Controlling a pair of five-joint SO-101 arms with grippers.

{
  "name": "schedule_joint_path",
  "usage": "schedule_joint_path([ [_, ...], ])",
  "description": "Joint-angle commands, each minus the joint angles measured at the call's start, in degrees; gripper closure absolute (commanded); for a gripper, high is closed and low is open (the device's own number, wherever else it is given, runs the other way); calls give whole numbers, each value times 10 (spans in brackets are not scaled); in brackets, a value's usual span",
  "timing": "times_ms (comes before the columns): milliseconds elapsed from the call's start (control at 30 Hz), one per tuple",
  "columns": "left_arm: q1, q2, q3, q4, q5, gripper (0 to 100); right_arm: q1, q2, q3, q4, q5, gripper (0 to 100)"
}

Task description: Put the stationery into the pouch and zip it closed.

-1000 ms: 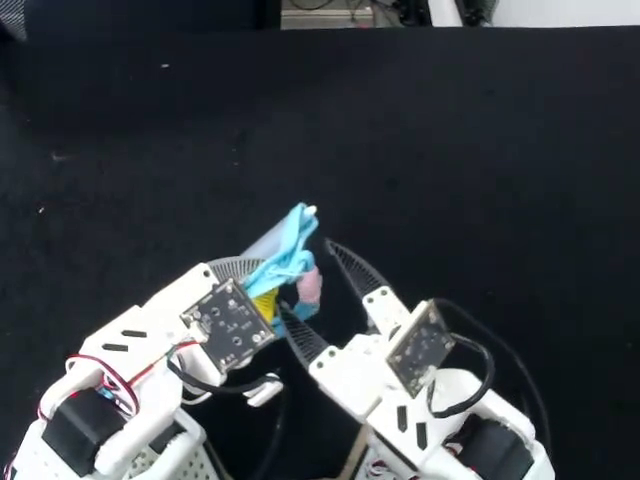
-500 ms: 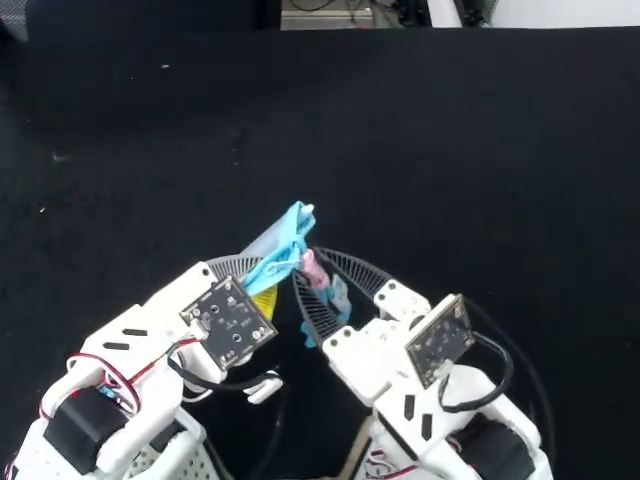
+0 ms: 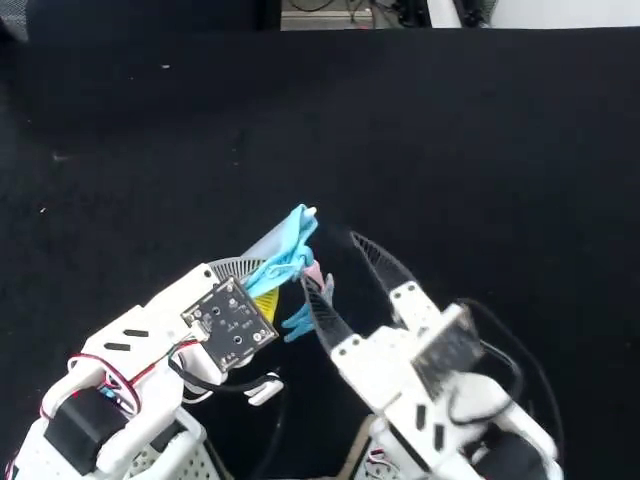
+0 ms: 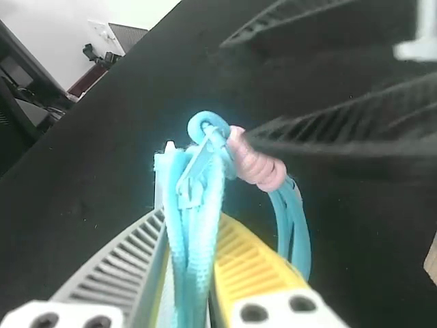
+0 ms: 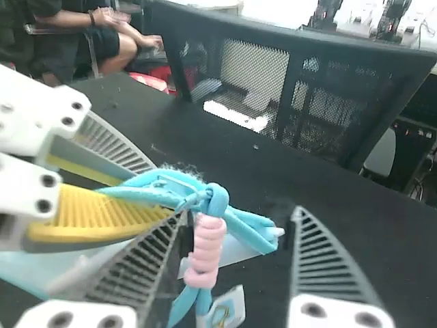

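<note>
Left gripper (image 4: 191, 227): clenched on the blue pouch (image 3: 295, 232), which is lifted off the black table (image 3: 480, 150) at lower centre of the high view. Right gripper (image 5: 239, 222): fingers spread, grasping nothing, with the pink coiled toggle (image 5: 205, 249) between them. Handling advice: pinch the toggle squarely, keep the pouch taut, and pull along the zip line.

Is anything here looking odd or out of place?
The blue pouch is pinched in the left gripper, and its strap with a pink coil dangles loose by the open right gripper.
</note>
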Motion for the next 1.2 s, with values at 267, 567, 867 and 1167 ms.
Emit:
schedule_joint_path([
  [267, 3, -1, -3, -3, 4, 971, -219, 1, -15, 62, 44, 864],
  [567, 0, -1, -3, -3, 4, 971, -79, 0, 95, -70, 72, 863],
  [867, -23, -2, -3, -3, 4, 971, -32, -6, 65, -74, 39, 864],
  [1167, -23, -2, -3, -3, 4, 971, -33, -7, 53, -77, 36, 864],
])
